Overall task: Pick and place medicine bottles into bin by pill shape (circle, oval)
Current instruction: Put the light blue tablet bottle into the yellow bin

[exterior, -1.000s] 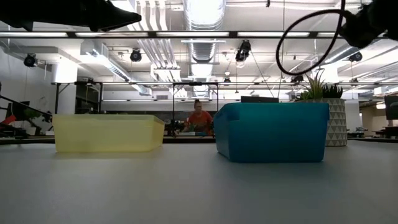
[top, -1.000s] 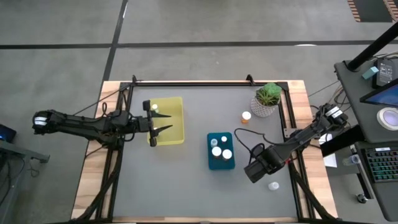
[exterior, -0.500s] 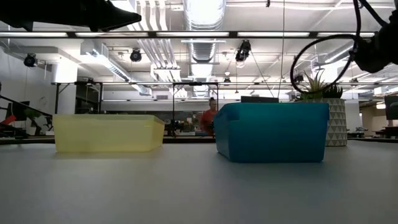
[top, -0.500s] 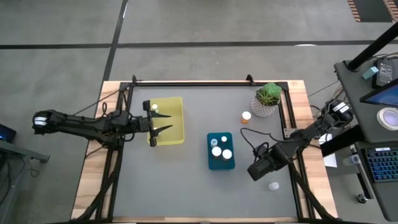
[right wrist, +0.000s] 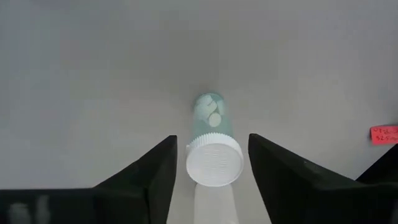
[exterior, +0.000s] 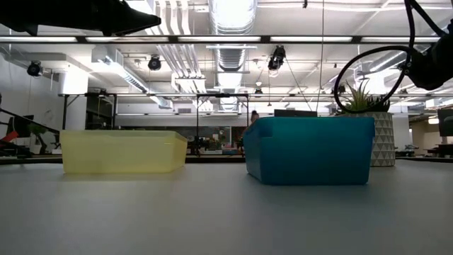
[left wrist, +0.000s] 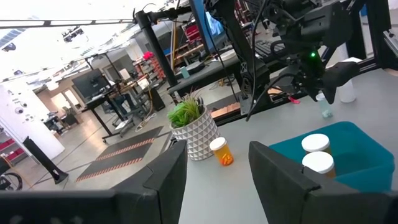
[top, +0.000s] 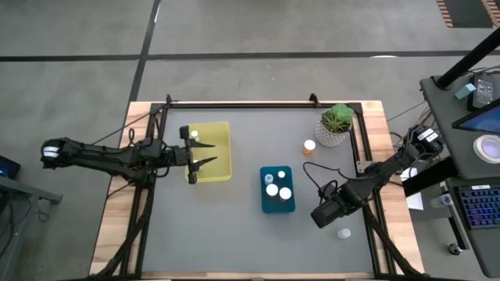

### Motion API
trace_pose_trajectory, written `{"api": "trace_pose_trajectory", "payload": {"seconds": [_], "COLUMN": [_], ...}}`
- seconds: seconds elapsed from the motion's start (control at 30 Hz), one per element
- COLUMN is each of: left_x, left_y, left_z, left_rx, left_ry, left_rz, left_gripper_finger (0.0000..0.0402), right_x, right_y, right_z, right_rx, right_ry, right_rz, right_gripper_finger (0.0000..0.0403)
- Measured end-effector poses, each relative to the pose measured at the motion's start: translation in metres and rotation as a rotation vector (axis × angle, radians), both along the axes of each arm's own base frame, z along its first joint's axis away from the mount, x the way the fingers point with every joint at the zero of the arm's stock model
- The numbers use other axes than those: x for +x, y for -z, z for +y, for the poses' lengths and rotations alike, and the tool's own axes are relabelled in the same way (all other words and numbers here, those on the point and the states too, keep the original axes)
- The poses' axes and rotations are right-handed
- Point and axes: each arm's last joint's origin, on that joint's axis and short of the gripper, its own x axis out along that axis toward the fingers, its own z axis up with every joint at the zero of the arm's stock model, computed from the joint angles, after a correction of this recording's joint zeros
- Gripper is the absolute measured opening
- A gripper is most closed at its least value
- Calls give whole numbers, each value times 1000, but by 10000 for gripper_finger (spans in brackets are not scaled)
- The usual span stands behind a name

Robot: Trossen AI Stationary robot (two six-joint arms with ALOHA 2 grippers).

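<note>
While spread: right hand (right wrist: 208,180) astride clear bottle (right wrist: 212,143).

White bottle close beside clear bottle (right wrist: 213,151)

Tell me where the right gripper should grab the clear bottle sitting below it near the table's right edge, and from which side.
Grip the clear bottle across its body just under the white cap, coming straight down. It stands upright beside a white bottle on the table, and the right gripper, open, already has a finger on either side. The cap is wider than the body, so closing beneath it probably resists slipping.
</note>
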Motion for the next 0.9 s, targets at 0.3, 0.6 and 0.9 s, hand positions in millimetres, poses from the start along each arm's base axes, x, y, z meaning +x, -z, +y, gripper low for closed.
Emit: {"api": "trace_pose_trajectory", "payload": {"seconds": [0.3,0.6,0.9], "left_x": [0,0,0], "left_y": [0,0,0], "left_z": [0,0,0], "left_rx": [0,0,0], "left_ry": [-1,0,-1], "left_rz": [0,0,-2], "left_gripper_finger": [157,157,157], "right_x": [0,0,-1], "right_y": [0,0,-39], "right_z": [0,0,-6], "right_rx": [2,2,-39], "right_ry": [7,6,-11], "right_rz": [-2,-3,43], "right_gripper_finger": [133,117,117]}}
